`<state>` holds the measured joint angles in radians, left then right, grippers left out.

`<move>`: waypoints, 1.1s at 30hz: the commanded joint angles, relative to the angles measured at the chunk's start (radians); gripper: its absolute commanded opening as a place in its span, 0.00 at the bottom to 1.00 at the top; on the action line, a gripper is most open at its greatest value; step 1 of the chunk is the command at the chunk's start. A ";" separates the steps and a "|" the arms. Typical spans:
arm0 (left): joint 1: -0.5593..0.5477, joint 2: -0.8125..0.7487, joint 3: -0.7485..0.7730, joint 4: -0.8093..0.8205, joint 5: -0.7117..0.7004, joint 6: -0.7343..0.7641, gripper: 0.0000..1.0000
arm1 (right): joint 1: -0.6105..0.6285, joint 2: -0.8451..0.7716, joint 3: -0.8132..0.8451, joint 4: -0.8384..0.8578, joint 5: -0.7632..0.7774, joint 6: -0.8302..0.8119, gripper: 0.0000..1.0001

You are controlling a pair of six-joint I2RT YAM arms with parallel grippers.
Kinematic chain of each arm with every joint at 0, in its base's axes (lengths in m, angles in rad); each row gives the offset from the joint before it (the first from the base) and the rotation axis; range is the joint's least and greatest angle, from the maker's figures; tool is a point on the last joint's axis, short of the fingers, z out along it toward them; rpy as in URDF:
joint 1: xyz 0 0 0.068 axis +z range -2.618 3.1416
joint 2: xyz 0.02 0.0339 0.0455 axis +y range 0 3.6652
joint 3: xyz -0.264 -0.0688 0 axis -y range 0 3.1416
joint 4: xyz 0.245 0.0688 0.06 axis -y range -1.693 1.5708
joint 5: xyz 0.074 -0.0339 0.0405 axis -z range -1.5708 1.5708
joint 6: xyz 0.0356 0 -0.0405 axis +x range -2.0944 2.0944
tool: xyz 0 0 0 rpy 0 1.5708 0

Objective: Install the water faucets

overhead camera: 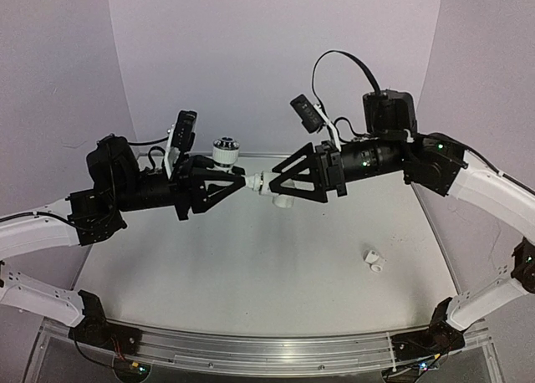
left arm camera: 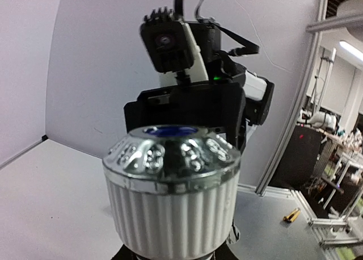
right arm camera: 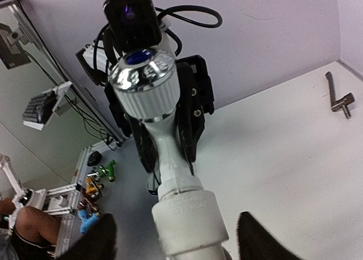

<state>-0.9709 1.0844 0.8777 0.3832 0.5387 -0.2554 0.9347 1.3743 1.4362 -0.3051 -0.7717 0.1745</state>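
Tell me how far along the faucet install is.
Done: nothing looks installed yet. In hand: the left gripper holds the tap body aloft, its stem in the tubular fitting between the jaws of the right gripper. Remaining: finish that joint, then the small white part on the table.

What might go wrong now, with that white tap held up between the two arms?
1. The white plastic tap with its ribbed round knob is off the table; if the left gripper slips, it likely falls.
2. If the right gripper pushes the white tubular fitting in crooked, it may jam.
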 commanded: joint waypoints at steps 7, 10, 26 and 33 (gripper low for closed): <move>0.015 -0.026 -0.022 0.216 -0.208 -0.476 0.00 | -0.005 -0.110 0.097 -0.059 0.349 -0.700 0.93; 0.019 -0.015 -0.029 0.263 -0.205 -0.575 0.00 | 0.002 -0.167 0.010 -0.007 0.438 -1.070 0.94; 0.021 0.060 -0.022 0.406 -0.127 -0.794 0.00 | 0.140 -0.228 -0.371 0.580 0.652 -1.797 0.91; 0.021 0.075 -0.016 0.414 -0.104 -0.814 0.00 | 0.149 -0.195 -0.417 0.728 0.632 -1.916 0.80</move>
<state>-0.9543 1.1636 0.8413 0.6931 0.4098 -1.0435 1.0757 1.1685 1.0341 0.2595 -0.1470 -1.6294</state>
